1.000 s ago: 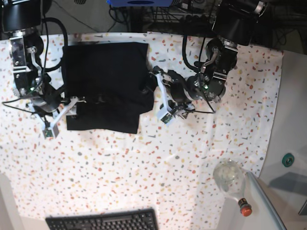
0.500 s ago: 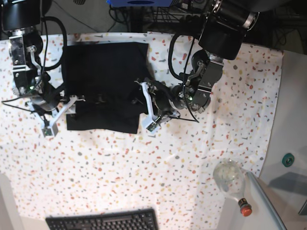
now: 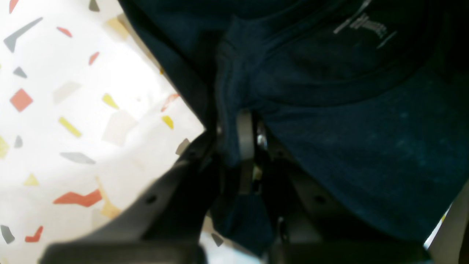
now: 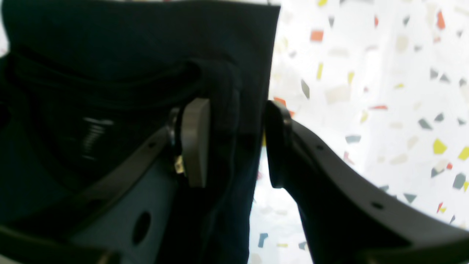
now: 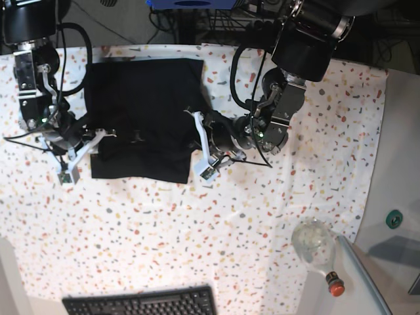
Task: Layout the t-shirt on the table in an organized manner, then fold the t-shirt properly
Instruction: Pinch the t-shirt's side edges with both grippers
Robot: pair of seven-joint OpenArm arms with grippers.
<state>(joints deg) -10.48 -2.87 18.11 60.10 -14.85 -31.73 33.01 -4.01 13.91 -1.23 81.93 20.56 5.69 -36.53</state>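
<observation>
One table, one t-shirt, two grippers

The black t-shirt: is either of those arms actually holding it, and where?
The left gripper is pinched shut on the t-shirt at its side edge. The right gripper straddles the opposite edge, jaws not yet closed.
</observation>
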